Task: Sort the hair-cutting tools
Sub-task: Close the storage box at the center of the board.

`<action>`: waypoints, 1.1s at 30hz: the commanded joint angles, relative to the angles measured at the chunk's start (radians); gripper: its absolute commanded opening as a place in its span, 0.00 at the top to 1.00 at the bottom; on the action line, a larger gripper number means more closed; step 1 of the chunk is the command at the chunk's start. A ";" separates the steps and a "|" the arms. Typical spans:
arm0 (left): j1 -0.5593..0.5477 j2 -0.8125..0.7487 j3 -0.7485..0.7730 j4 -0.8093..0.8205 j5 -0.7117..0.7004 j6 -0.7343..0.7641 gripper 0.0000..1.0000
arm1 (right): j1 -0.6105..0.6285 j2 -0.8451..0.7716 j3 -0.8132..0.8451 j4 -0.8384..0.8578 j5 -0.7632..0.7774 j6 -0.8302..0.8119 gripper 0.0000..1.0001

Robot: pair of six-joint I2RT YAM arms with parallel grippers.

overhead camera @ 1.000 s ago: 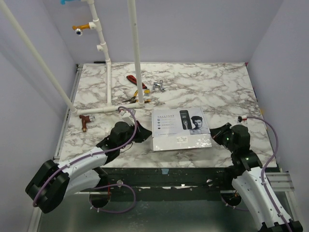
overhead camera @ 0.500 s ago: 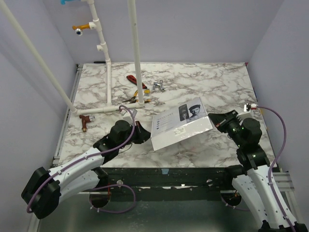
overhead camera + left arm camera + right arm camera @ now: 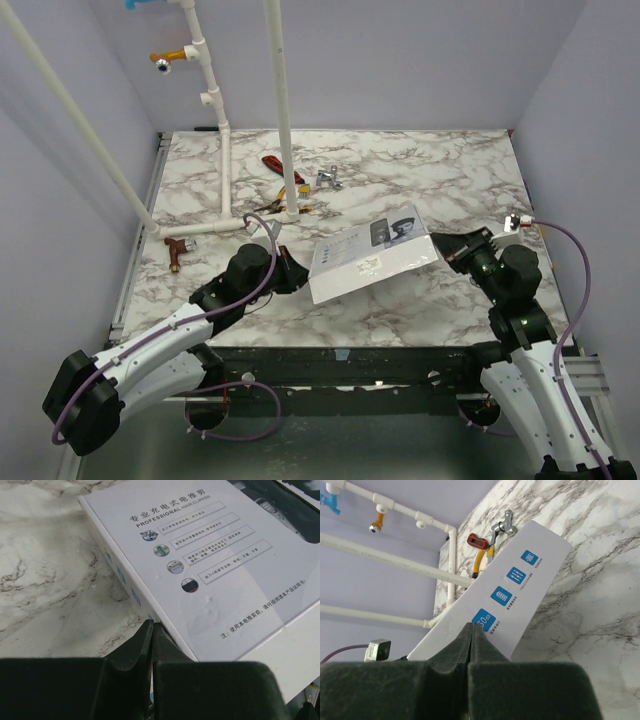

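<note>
Left fingers and right fingers shut; my tips hold up opposite edges of the tilted hair-clipper box.

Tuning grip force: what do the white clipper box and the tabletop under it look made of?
Clipper box: looks like printed cardboard with a glossy, maybe laminated face; glare patches and crisp folded edges show in the left wrist view. Tabletop: smooth, white with grey marble veining; real stone or printed laminate, cannot tell.
</note>
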 commanded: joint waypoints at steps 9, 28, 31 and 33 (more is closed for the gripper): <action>-0.035 0.021 0.192 0.273 0.069 -0.056 0.96 | 0.041 0.043 -0.032 -0.040 -0.260 0.037 0.99; -0.026 0.149 0.372 0.194 0.015 -0.010 0.96 | 0.041 0.152 -0.081 0.031 -0.219 0.044 0.99; -0.025 0.150 0.352 0.200 0.009 -0.010 0.96 | 0.041 0.165 -0.087 0.039 -0.216 0.035 0.99; -0.022 0.151 0.333 0.205 0.006 -0.012 0.96 | 0.041 0.172 -0.092 0.051 -0.216 0.036 0.99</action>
